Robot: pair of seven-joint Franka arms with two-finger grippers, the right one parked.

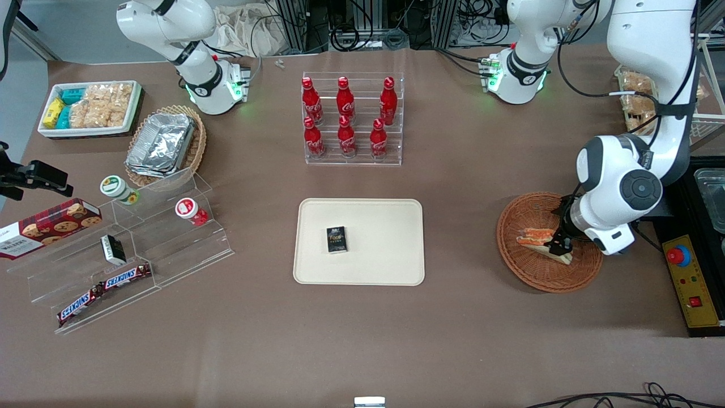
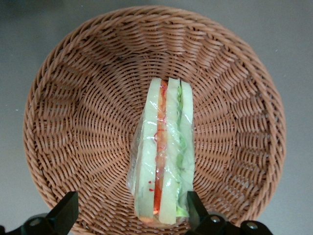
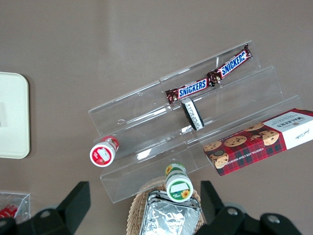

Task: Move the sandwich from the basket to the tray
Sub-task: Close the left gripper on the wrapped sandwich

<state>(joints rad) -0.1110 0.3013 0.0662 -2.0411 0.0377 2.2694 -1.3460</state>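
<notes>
Wicker basket point(image 2: 63, 122) holds sandwich point(image 2: 164, 161) on edge, layers up — suits a pinch across the bread faces. Gripper point(image 2: 132, 215) low over it, fingers point(image 2: 66, 210) spread either side, not yet closed. Tray point(image 1: 396, 266) waiting mid-surface — small black box point(image 1: 336, 239) on it.

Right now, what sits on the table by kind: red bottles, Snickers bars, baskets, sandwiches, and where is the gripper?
Red bottles: 6
Snickers bars: 2
Baskets: 2, the basket and a tan foil-container basket
Sandwich: 1
Total: 11
The gripper is open, over the basket, fingers on either side of the sandwich's end; the tray holds only a small black box.
</notes>
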